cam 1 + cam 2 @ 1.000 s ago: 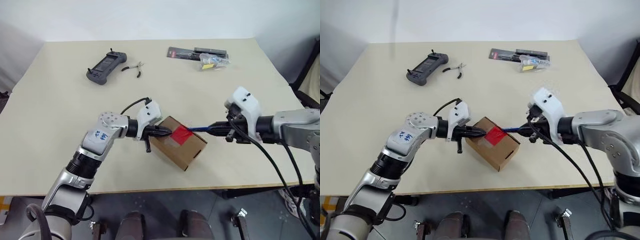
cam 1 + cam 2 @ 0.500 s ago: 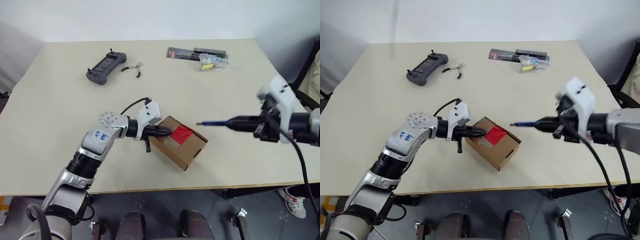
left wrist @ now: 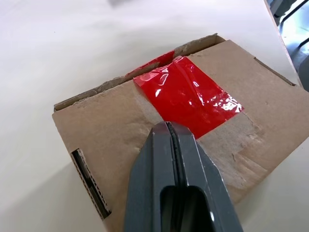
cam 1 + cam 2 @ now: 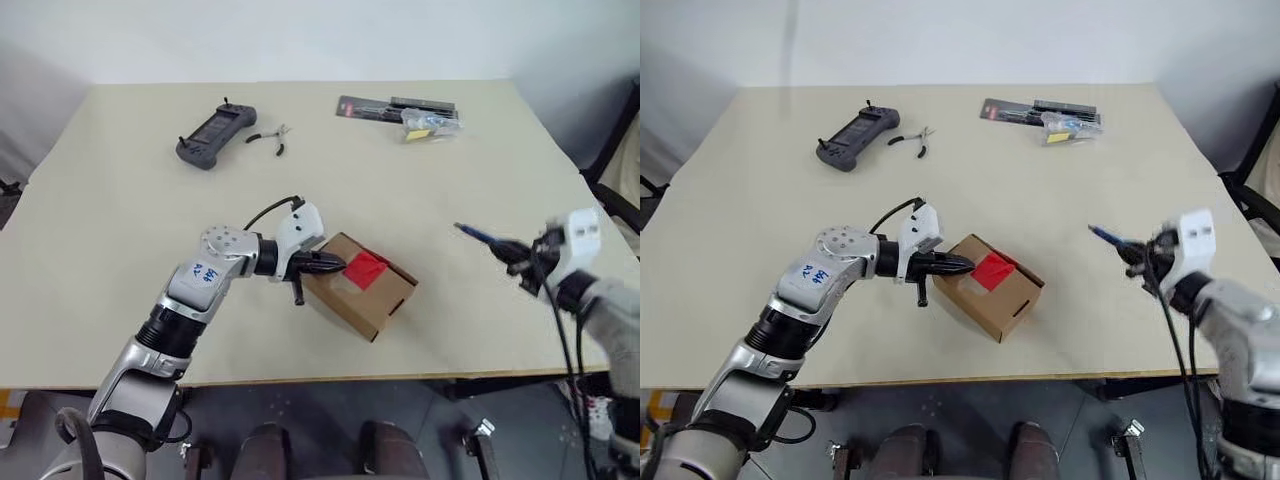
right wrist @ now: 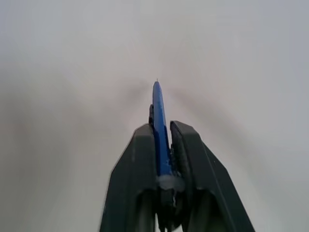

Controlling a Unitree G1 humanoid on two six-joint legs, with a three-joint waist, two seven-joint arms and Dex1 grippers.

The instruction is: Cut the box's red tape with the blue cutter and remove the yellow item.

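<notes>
Tape-cutting step: left pincer (image 3: 170, 126) together, pinning box (image 4: 375, 300); right pincer (image 5: 162, 140) clamped on blue cutter (image 5: 161, 126). Next: setting cutter down on table.

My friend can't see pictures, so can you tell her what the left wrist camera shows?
A brown cardboard box with a shiny red tape patch on top lies on a pale table. The robot's dark left pincer, its two fingers shut, rests its tip on the box right at the tape's edge.
</notes>
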